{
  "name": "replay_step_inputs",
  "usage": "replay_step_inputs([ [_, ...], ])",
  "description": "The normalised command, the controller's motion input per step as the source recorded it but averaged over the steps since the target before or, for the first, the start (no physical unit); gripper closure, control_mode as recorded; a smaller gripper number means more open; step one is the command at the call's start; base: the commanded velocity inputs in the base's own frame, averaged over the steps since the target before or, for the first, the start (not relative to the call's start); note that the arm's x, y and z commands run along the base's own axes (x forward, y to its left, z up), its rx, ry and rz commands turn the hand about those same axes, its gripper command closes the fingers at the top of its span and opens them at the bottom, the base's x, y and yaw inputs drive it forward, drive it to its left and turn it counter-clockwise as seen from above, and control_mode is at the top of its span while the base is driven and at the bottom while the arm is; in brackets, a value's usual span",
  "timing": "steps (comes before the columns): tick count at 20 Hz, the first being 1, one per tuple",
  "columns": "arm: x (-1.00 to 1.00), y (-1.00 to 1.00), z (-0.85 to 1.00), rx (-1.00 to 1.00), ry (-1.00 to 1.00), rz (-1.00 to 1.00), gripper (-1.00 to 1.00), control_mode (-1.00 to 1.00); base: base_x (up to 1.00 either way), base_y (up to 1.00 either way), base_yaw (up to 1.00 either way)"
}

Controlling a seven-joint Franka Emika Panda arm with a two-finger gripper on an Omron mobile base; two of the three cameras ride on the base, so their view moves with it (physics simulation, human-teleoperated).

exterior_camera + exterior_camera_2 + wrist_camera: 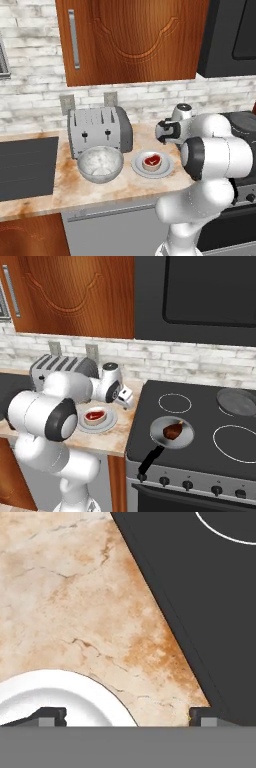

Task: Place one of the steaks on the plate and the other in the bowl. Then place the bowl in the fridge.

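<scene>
The red steak [152, 160], heart-shaped with a pale rim, lies in the middle of the plate [166, 167], a shallow round light-grey dish with a raised edge. Just to the plate's left on the desk [65, 187], whose top is veined marble in warm orange and cream, stands the bowl [100, 163], deep and round with a mottled, stone-like whitish surface. Behind the bowl sits a ribbed silver toaster [98, 130] against a whitewashed brick wall [150, 97].

The end effector [127, 714] hangs above the desk to the right of the plate, at the edge of the smooth black stove top [200, 421]. Its two dark fingertips [52, 714] stand wide apart, nothing between them; one is over the plate's rim, the other near the stove's edge.

The dark brown steak [172, 430] lies in a small round frying pan [185, 438] with a black handle, at the near left of the stove. Glossy wooden cabinet doors [135, 37] hang above.
</scene>
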Motion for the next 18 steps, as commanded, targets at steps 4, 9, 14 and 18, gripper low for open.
replay_step_inputs([
  [4,-0.66,-0.80,0.39,-0.02,0.00,-0.01,-1.00,-1.00,0.00,0.00,0.00],
  [9,-0.36,-0.92,0.48,-0.01,0.00,-0.04,-1.00,-1.00,0.00,0.00,0.00],
  [14,-0.18,-0.91,0.17,0.00,0.06,-0.10,-1.00,-1.00,0.00,0.00,0.00],
  [18,0.00,-0.90,-0.22,0.08,0.19,-0.09,-1.00,-1.00,0.00,0.00,0.00],
])
